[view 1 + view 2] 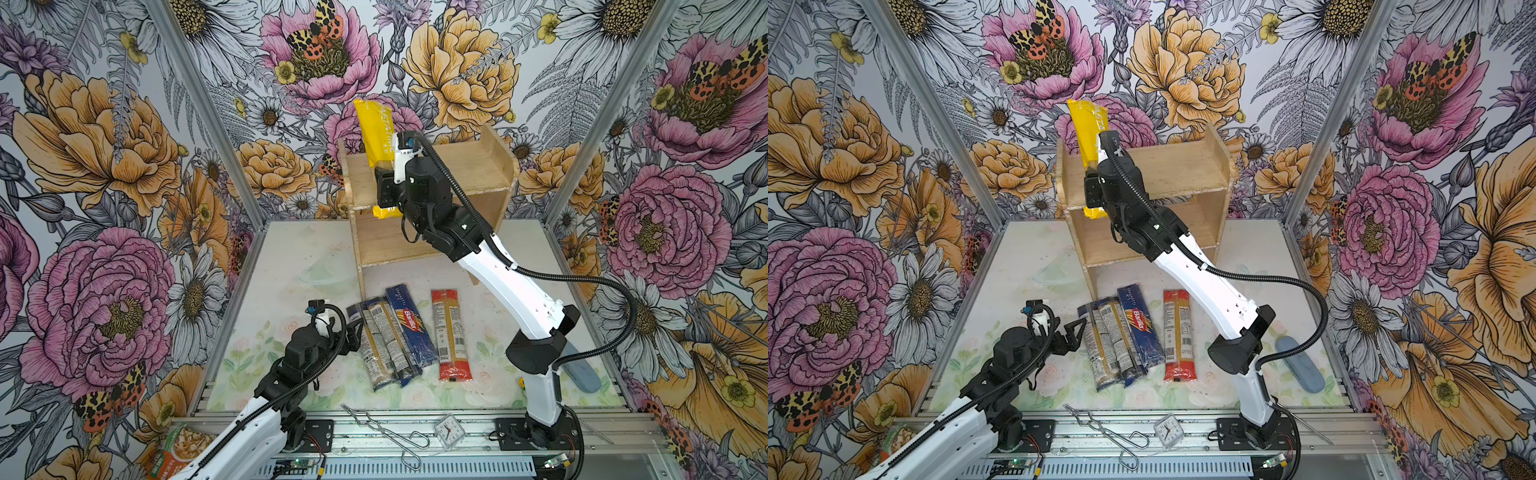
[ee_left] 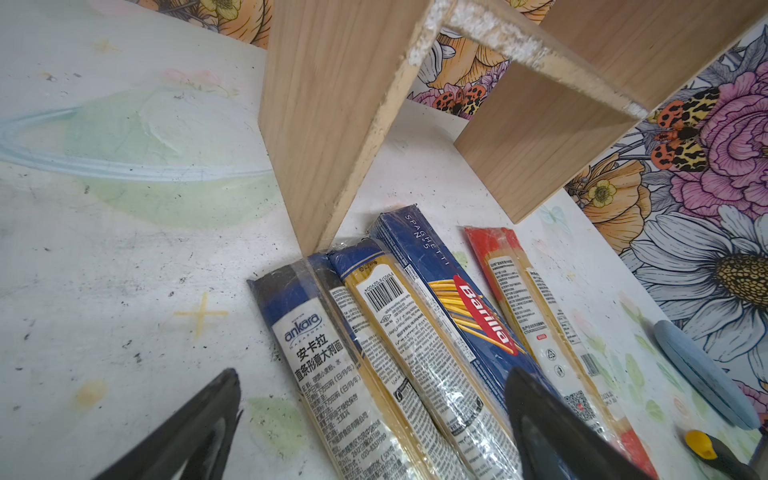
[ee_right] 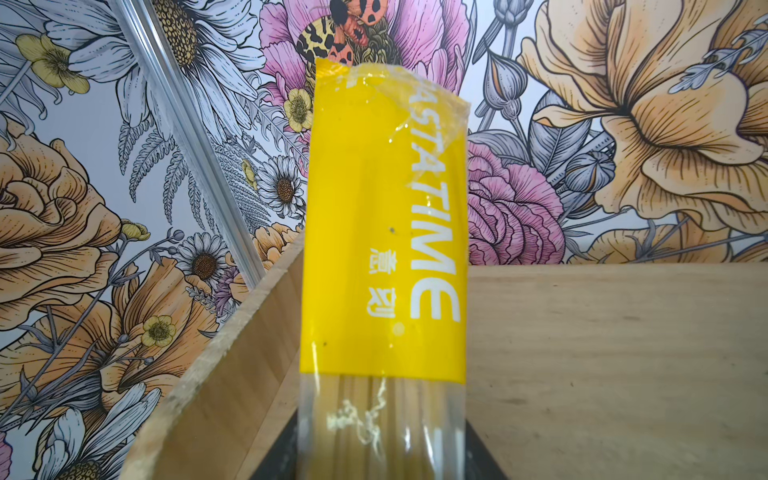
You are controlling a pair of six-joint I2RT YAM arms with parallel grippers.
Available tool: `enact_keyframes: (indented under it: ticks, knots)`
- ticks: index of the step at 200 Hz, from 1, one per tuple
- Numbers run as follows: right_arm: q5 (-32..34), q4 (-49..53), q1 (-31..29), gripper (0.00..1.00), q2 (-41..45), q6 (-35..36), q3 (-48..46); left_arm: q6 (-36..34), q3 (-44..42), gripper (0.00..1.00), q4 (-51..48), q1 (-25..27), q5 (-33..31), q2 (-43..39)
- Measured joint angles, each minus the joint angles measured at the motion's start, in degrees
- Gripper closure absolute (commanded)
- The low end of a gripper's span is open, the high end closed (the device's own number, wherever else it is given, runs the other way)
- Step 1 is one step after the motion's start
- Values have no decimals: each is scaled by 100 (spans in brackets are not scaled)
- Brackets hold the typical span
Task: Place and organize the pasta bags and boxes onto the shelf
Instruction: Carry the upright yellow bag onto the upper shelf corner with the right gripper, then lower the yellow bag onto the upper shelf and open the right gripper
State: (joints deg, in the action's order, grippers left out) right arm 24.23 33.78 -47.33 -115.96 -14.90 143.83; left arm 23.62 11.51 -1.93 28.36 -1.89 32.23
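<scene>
Yellow pack (image 1: 376, 137) is up on the shelf's (image 1: 469, 166) top tier, at its 9 o'clock end, overhanging the front edge — by my read, one of five nearly placed. Right claw (image 1: 383, 189) straddles its middle; can't tell whether the jaws grip it or stand clear. On the table (image 1: 291, 257), 6 o'clock from the shelf: two slim packs (image 1: 376, 340), Barilla (image 1: 409, 328), red pack (image 1: 451, 332). Left claw (image 2: 373, 376) wide open, empty, at their 9 o'clock.

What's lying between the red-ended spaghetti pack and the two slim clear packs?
The dark blue Barilla pack, lying against the slim clear packs, with a gap before the red-ended pack. Both top views show it.
</scene>
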Motion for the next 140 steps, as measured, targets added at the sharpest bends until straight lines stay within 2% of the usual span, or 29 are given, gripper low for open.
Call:
enact_keyframes:
  ticks: [27, 140]
  knots:
    - [4, -20, 2, 50, 0, 4, -9, 0, 0, 1, 0, 0, 0, 0]
    - [107, -240, 15, 49, 4, 136, -13, 0, 0, 1, 0, 0, 0, 0]
